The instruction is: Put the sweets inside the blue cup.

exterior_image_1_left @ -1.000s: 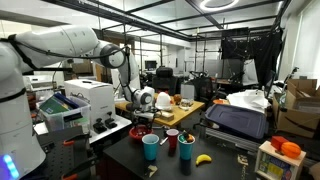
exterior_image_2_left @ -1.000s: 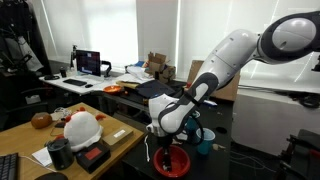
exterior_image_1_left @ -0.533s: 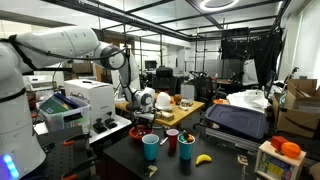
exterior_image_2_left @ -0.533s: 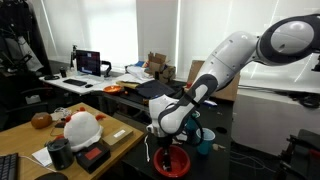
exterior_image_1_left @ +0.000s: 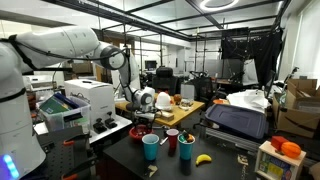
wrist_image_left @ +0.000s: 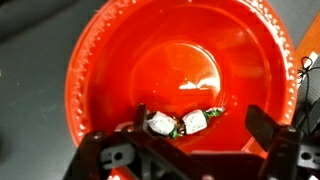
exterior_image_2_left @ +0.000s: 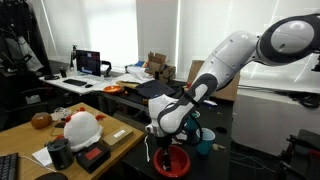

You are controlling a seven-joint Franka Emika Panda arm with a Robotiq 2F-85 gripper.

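Note:
Two sweets [wrist_image_left: 160, 123] in white wrappers with green twisted ends lie side by side at the near side of a red bowl [wrist_image_left: 120, 60]. My gripper [wrist_image_left: 200, 122] hangs open just above them, one dark finger on each side of the pair, touching neither. In both exterior views the gripper [exterior_image_1_left: 141, 119] [exterior_image_2_left: 163, 141] points down over the red bowl [exterior_image_1_left: 141, 131] [exterior_image_2_left: 176, 161]. The blue cup [exterior_image_1_left: 151, 147] [exterior_image_2_left: 205, 140] stands upright on the dark table, a short way from the bowl.
A red cup [exterior_image_1_left: 172, 139] and another blue cup [exterior_image_1_left: 186, 149] stand beside the blue cup, with a banana [exterior_image_1_left: 203, 158] further along. A white machine [exterior_image_1_left: 85, 102] and a black device [exterior_image_1_left: 108, 125] sit near the bowl. A white plush toy [exterior_image_2_left: 82, 127] rests on the wooden desk.

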